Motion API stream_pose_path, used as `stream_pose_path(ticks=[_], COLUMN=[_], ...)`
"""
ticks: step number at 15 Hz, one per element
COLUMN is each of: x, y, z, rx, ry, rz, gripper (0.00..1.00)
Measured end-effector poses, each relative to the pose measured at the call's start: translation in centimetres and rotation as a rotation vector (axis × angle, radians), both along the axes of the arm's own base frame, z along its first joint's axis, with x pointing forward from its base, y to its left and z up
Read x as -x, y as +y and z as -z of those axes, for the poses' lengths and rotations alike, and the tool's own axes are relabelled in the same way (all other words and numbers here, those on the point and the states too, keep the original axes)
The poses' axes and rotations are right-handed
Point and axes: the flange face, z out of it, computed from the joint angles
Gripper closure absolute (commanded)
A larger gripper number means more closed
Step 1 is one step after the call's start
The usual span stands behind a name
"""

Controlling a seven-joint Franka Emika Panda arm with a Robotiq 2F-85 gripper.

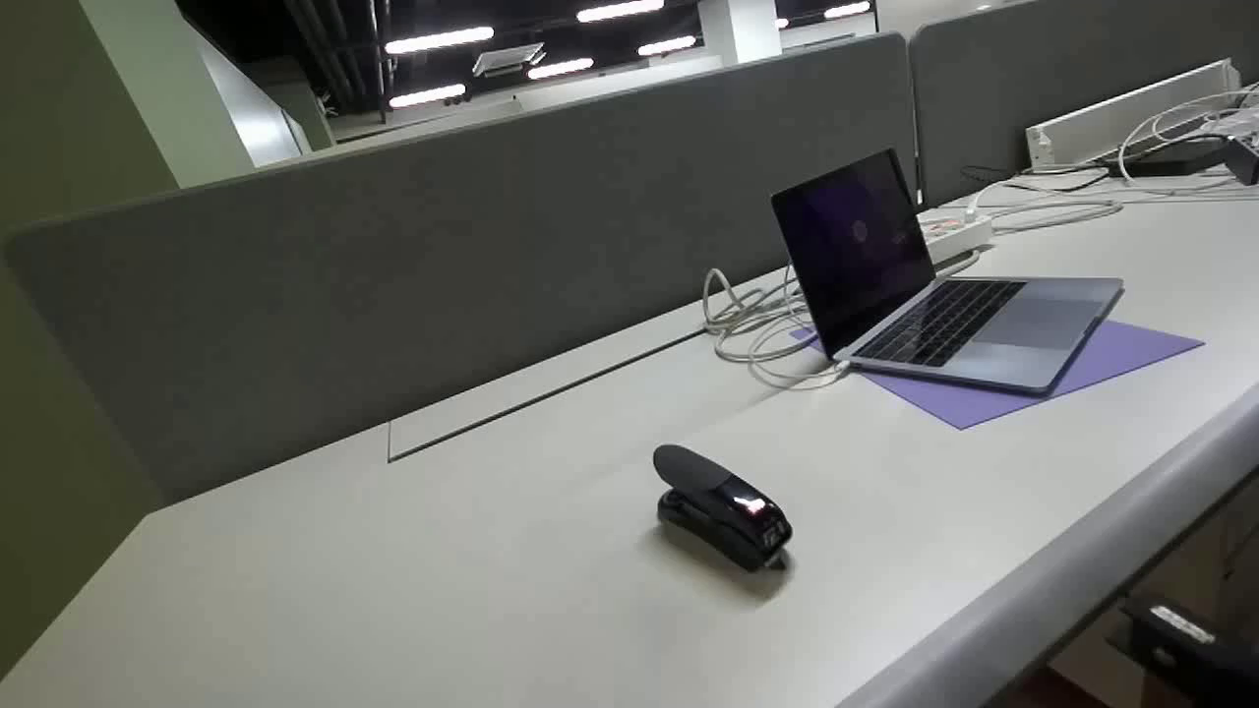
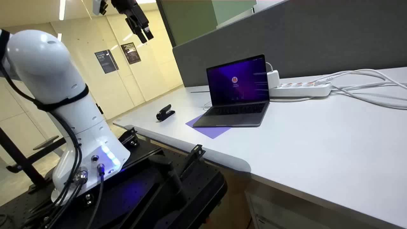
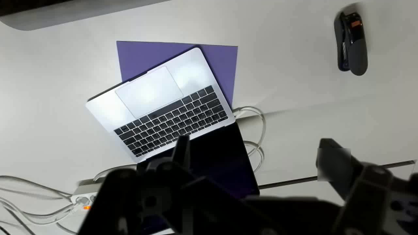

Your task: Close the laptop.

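The laptop stands open in both exterior views [image 1: 1033, 320] [image 2: 238, 81], its screen raised and lit purple, its silver-grey base flat on a purple sheet [image 1: 1131, 354]. In the wrist view the laptop [image 3: 153, 91] shows from above, with trackpad and keyboard toward the top and the dark screen below them. My gripper [image 3: 254, 142] is open and empty, with its fingers wide apart. The left finger and the gripper body cover part of the screen. In an exterior view the gripper [image 2: 146, 37] hangs high above the desk, apart from the laptop.
A black stapler [image 1: 723, 506] lies on the desk to one side of the laptop. A white power strip [image 2: 299, 90] and loose white cables [image 1: 748, 320] lie by the screen. A cable is plugged into the laptop's side. A grey partition [image 1: 492, 236] stands along the desk's back.
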Motion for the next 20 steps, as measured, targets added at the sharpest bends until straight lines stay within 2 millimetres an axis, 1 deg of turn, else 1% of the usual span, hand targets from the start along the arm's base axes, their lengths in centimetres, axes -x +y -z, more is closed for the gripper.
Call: stream_pose_path(ticks=[17,20], x=[-0.02,-0.65], y=[0.00,-0.54], z=[-0.01,-0.17], rx=[0.001,0.006], ry=[-0.002,-0.036], rz=[-0.005,-0.024], gripper=[0.00,0.00])
